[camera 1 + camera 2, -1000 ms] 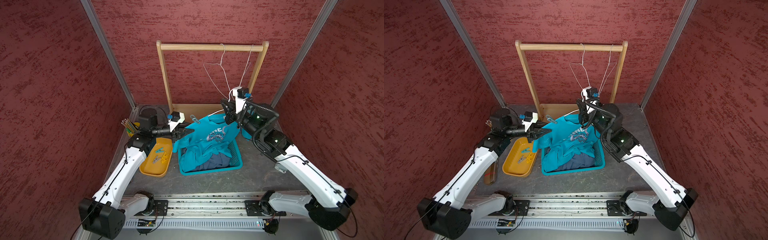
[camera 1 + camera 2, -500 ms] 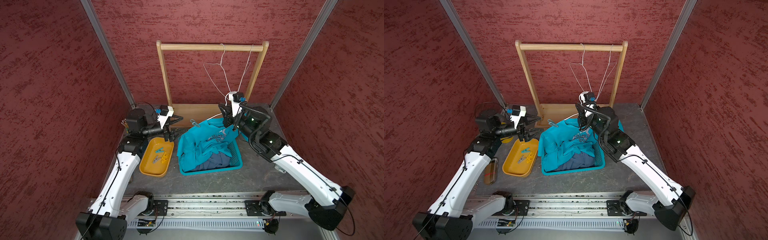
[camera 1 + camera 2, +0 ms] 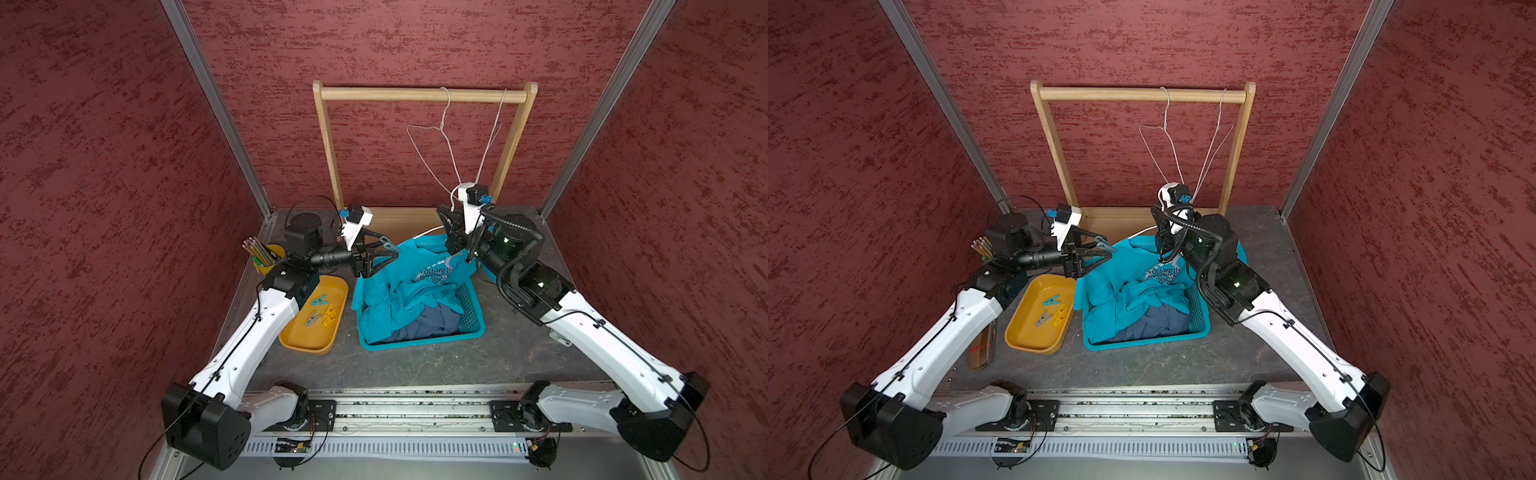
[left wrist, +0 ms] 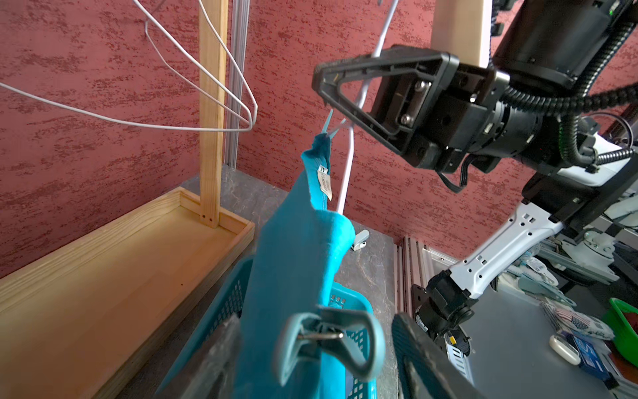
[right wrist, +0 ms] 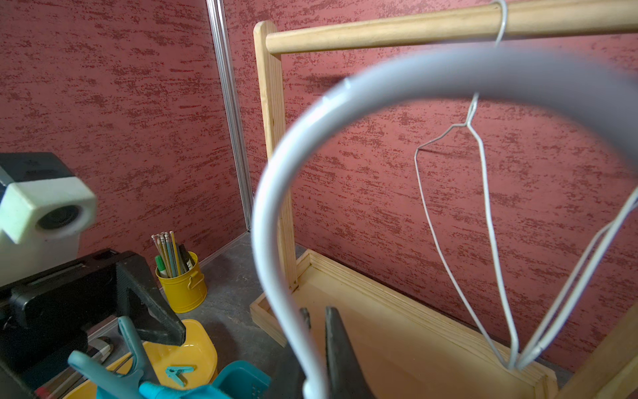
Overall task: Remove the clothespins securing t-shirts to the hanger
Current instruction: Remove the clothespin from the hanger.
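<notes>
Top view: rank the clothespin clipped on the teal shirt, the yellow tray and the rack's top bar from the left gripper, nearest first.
1. Clipped clothespin: between the left gripper's open fingers.
2. Yellow tray: lower, beside the basket.
3. Top bar: high at the back.

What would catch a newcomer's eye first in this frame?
The bright teal t-shirt spilling out of the teal basket at mid-table, one edge pinched by a grey-blue clothespin that the open left gripper straddles. The right gripper is shut on a white hanger over the basket's far side; two bare wire hangers hang on the wooden rack behind.
</notes>
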